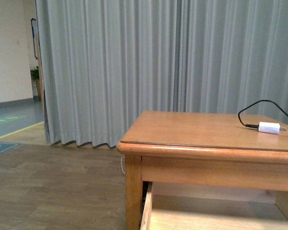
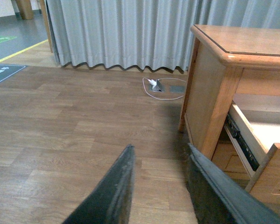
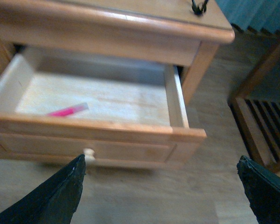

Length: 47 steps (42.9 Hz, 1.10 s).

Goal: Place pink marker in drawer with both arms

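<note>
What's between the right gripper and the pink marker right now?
Right wrist view: the front of the drawer, with its knob, stands between the right gripper and the pink marker lying inside.

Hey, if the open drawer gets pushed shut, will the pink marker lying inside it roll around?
Probably a little: the pink marker looks round and lies loose on the smooth floor of the drawer, so it may roll. It seems small and light, so a gentle push should barely shift it.
</note>
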Motion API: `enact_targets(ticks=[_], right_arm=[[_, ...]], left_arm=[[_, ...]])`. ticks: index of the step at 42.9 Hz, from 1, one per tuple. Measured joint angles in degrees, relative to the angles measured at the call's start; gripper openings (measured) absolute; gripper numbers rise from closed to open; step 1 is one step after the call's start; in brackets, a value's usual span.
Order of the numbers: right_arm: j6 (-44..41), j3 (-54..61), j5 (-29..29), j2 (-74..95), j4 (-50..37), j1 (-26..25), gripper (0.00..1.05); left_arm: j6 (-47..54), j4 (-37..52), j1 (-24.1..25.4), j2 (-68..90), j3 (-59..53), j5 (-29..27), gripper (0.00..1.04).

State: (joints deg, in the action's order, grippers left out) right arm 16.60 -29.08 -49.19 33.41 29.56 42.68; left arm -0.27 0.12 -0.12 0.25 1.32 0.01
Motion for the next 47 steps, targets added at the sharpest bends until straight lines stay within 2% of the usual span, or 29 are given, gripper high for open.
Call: enact_targets(ticks=[6, 8, 13, 17, 20, 24, 27, 39, 47], right_arm=[[1.4, 0.4, 5.2, 2.7, 6.6, -2.5, 0.96], [2.2, 1.2, 8.9, 4.0, 7.1, -3.6, 0.96], [1.9, 3.4, 17.9, 7.5, 5.4, -6.9, 0.96], [0.2, 5.3, 25.4, 10.9, 0.5, -10.6, 0.96], [-2.5, 7.2, 30.4, 15.3, -7.1, -14.6, 0.96], [-5.5, 9.0, 33.8, 21.1, -16.9, -17.4, 0.96], [-8.0, 10.2, 36.1, 27.8, -27.4, -19.6, 0.96], [-11.4, 8.5, 36.6, 48.7, -56.1, -25.7, 0.96], [-12.5, 5.0, 36.2, 58.4, -64.5, -28.5, 0.96]], left_arm=[[0.0, 0.0, 0.0, 0.0, 0.0, 0.0, 0.58], [0.0, 0.0, 0.0, 0.0, 0.0, 0.0, 0.65], [0.0, 0.0, 0.0, 0.0, 0.0, 0.0, 0.83], [0.0, 0.0, 0.0, 0.0, 0.0, 0.0, 0.99], [0.0, 0.0, 0.0, 0.0, 0.0, 0.0, 0.98], [0.0, 0.0, 0.0, 0.0, 0.0, 0.0, 0.99], [0.0, 0.0, 0.0, 0.0, 0.0, 0.0, 0.99], [0.0, 0.0, 0.0, 0.0, 0.0, 0.0, 0.99], [0.0, 0.0, 0.0, 0.0, 0.0, 0.0, 0.99]])
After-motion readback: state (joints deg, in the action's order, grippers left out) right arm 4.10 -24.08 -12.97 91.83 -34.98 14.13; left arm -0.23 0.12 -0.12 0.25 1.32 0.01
